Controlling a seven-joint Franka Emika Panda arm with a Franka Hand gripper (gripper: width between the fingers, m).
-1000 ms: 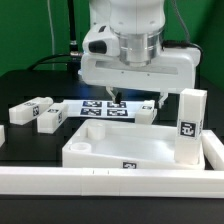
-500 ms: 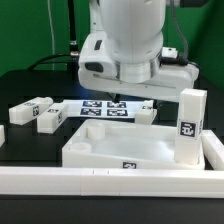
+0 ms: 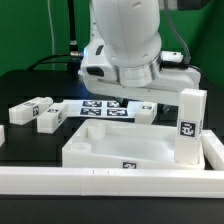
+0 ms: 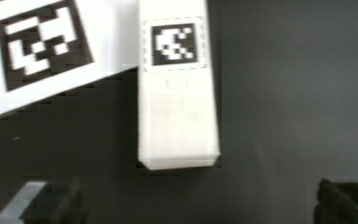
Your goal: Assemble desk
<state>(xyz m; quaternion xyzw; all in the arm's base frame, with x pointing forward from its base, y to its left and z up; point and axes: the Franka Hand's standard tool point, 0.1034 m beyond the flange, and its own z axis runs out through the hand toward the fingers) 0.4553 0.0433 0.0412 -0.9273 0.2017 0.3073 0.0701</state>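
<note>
pincer (image 4: 190, 203) spread wide, gripping nothing, over a lying leg (image 4: 176, 100); you can read its black-and-white tag, just beside the marker board (image 4: 43, 45). desk slab (image 3: 100, 158) on the worktop (image 3: 30, 85), lower centre of the exterior view; tagged upright leg (image 3: 191, 125) at its right end.

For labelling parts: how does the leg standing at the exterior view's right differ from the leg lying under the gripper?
The standing leg is upright at the end of the desk slab; the lying leg lies flat on the black table beside the marker board. The standing leg's tag faces sideways; the lying leg's tag faces up. Both are white, square and tagged.
</note>
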